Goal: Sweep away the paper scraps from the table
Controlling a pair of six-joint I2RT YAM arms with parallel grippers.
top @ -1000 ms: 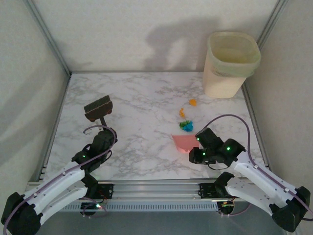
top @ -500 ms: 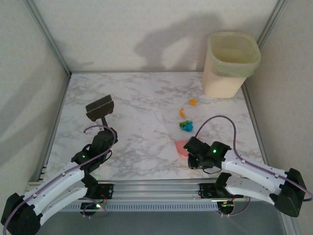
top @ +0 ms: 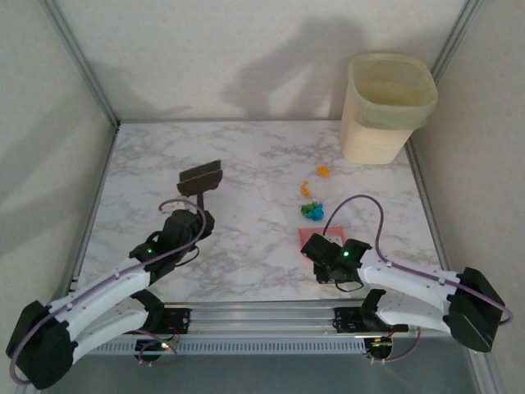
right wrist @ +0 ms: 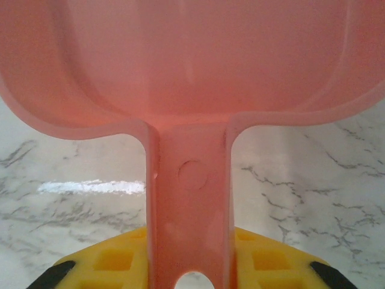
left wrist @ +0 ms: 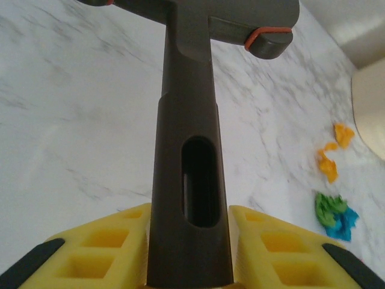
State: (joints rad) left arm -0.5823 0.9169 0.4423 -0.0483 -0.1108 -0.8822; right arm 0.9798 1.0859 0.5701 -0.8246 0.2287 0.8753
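Quick headcount: one brush (top: 201, 176), one pink dustpan (right wrist: 192, 72), one bin (top: 385, 107), roughly five paper scraps (left wrist: 328, 208).

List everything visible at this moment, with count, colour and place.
paper scraps: about five, orange, green and blue, right half of the table, just beyond the dustpan
dustpan: one, pink, near right, handle in the right pincer
hand brush: one, dark brown, left of centre, handle in the left pincer
bin: one, cream, far right corner
table: one, white with grey veins
left pincer: one, yellow fingers, shut on the hand brush
right pincer: one, yellow fingers, shut on the dustpan
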